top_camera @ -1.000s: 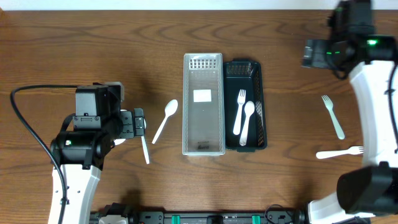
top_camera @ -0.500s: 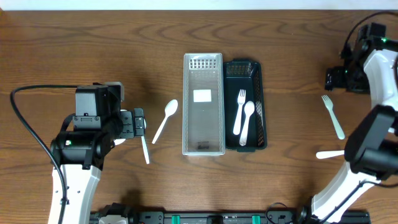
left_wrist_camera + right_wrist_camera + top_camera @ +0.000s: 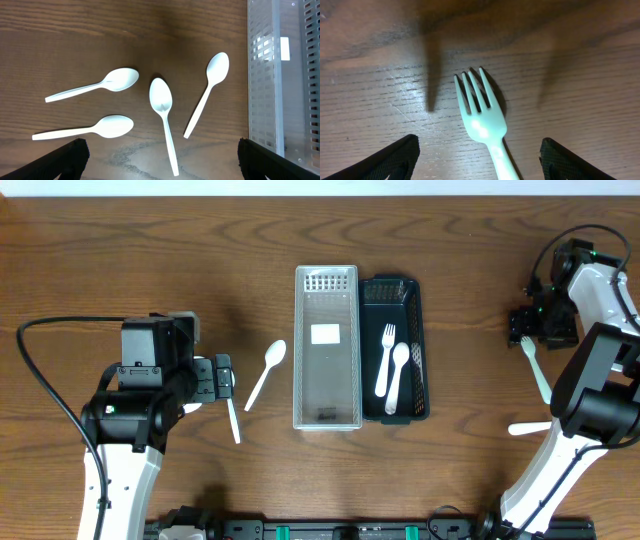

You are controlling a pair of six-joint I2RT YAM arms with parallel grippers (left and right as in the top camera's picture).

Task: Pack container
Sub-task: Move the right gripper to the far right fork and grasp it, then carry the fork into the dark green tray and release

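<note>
A clear plastic container [image 3: 326, 415] stands mid-table beside a dark container [image 3: 421, 350] that holds a white fork [image 3: 385, 360] and a white spoon [image 3: 397, 375]. Several white spoons lie left of them; one shows whole in the overhead view [image 3: 266, 374], others partly. The left wrist view shows spoons at the left [image 3: 92, 86], lower left [image 3: 82, 129], middle [image 3: 165, 120] and right [image 3: 206, 95]. My left gripper [image 3: 222, 375] [image 3: 160, 165] is open and empty above them. My right gripper [image 3: 527, 330] [image 3: 477, 160] is open, its fingers either side of a white fork [image 3: 537, 370] [image 3: 482, 120] lying on the table.
A second white fork [image 3: 545, 424] lies near the front right by my right arm's base. The clear container's wall [image 3: 280, 100] shows at the right edge of the left wrist view. A black cable [image 3: 40, 380] loops left of my left arm.
My right arm has swung from the far back right down and inward, so its gripper is now low over the right-hand fork. My left arm and the spoons have not moved.
</note>
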